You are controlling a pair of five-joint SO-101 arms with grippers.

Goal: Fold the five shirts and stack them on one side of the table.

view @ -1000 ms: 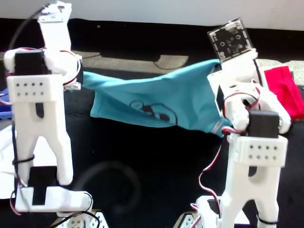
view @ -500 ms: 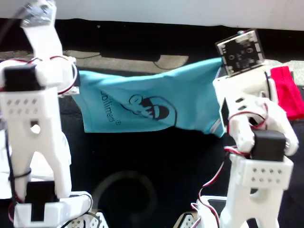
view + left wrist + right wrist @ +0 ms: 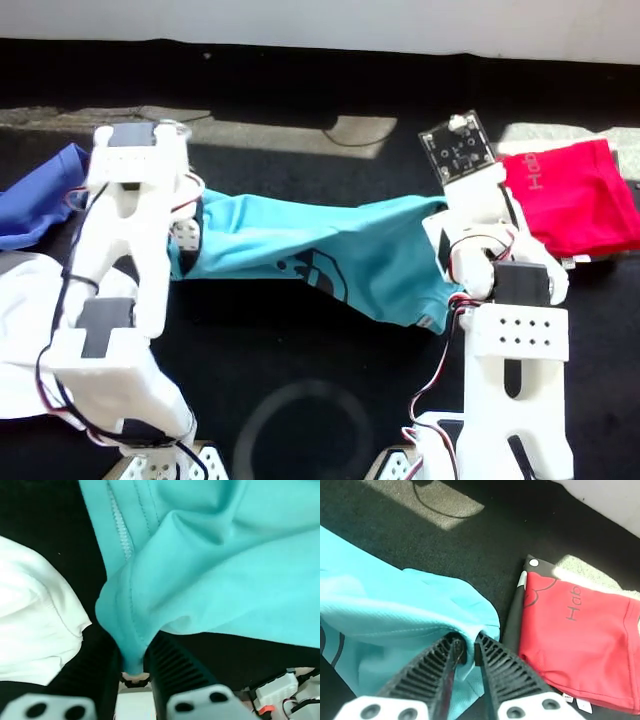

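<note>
Black cloth covers the table (image 3: 300,390), and a pale wall (image 3: 320,15) runs along its far edge. Across the middle, the teal shirt (image 3: 330,250) is stretched between the left arm (image 3: 120,280) and the right arm (image 3: 515,330), bunched into a twisted band. Its centre sags and appears to rest on the cloth, though the high view does not settle this.

At the near left a white shirt (image 3: 25,330) lies loose beside the left arm. A red shirt (image 3: 575,195) lies flat at the far right, just beside the right arm. A blue shirt (image 3: 40,205) is heaped at the far left edge.

The left gripper (image 3: 134,655) is clamped on a stitched edge of the teal shirt, with fabric pinched between its jaws. The right gripper (image 3: 466,647) is likewise closed on a fold at the shirt's opposite end.

Assessment: the fabric is light, soft and limp. It will not keep its shape unsupported and creases readily. Hems and seamed corners offer the firmest purchase; a grip on a single thin layer could slip.
</note>
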